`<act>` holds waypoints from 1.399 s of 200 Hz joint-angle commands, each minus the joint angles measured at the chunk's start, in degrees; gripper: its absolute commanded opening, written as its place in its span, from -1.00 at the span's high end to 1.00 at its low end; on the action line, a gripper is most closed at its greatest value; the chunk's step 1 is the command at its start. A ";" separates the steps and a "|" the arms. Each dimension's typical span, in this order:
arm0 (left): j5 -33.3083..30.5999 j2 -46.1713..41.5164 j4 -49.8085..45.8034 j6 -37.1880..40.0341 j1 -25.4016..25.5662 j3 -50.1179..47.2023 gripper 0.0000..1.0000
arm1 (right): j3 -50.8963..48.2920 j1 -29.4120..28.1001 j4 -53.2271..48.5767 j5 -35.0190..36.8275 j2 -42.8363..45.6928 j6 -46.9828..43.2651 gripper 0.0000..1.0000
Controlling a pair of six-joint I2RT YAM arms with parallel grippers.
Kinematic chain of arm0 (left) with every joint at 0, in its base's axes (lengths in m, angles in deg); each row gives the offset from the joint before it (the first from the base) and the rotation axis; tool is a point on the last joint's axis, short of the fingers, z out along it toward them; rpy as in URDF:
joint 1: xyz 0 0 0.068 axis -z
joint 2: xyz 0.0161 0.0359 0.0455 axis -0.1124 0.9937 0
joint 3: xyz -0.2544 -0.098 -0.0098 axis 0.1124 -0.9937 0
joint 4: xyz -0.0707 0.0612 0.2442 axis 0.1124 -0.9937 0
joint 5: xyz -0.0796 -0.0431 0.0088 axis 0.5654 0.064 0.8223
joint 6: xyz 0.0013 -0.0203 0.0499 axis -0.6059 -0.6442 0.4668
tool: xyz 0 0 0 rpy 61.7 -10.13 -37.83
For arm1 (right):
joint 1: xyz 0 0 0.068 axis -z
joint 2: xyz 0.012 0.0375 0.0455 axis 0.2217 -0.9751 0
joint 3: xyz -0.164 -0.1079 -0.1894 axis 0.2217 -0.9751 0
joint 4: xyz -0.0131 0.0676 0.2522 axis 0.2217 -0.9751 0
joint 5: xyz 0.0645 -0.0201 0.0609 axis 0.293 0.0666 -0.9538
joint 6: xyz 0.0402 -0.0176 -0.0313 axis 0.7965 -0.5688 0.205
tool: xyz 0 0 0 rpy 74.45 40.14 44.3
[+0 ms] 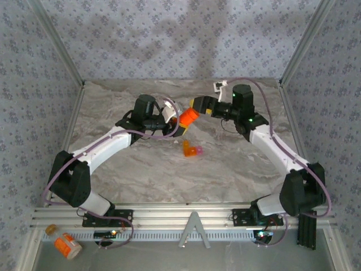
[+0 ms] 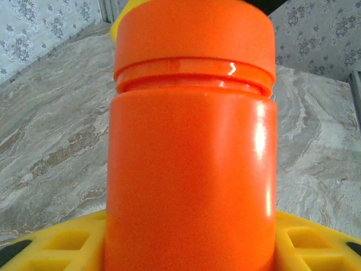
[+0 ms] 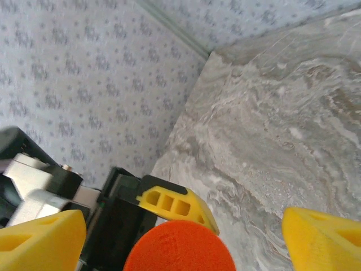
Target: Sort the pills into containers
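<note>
The left gripper (image 1: 178,119) is gripping the small opaque orange cylindrical pill bottle (image 1: 188,117) just above the centre of the overhead frame, its jaws closed on the bottle's lower body. In the left wrist view the yellow fingers (image 2: 53,245) are hugging the pill bottle at the bottom edge, and its orange screw cap (image 2: 194,34) is sitting on top, in the upper part of the frame. The right gripper (image 1: 198,105) is hovering at the cap end, upper right of the bottle. Its jaws are standing wide open and holding nothing. In the right wrist view the yellow fingertips (image 3: 39,243) are sitting in the two bottom corners, with the cap between them and a gap on each side. The tiny orange box with a pink end (image 1: 192,150) is lying on the grey marbled table (image 1: 141,175), just below the held bottle. An orange bottle with a white label (image 1: 67,246) is resting in the lower left corner.
</note>
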 commanded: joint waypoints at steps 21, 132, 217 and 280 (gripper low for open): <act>1.68 -1.10 0.73 0.91 0.11 1.71 1.00 | -1.94 -2.28 -9.48 18.60 6.08 14.55 -0.86; 1.65 -0.18 0.47 1.18 0.14 2.41 1.00 | 0.01 -10.39 -6.51 22.64 1.24 17.13 -0.69; 1.79 -0.05 0.65 1.10 0.07 2.43 1.00 | -0.05 -10.76 -5.81 22.78 2.21 16.56 -0.43; 1.83 -0.13 0.91 0.74 0.14 2.25 1.00 | -0.90 -10.91 -5.46 21.66 3.09 15.83 0.13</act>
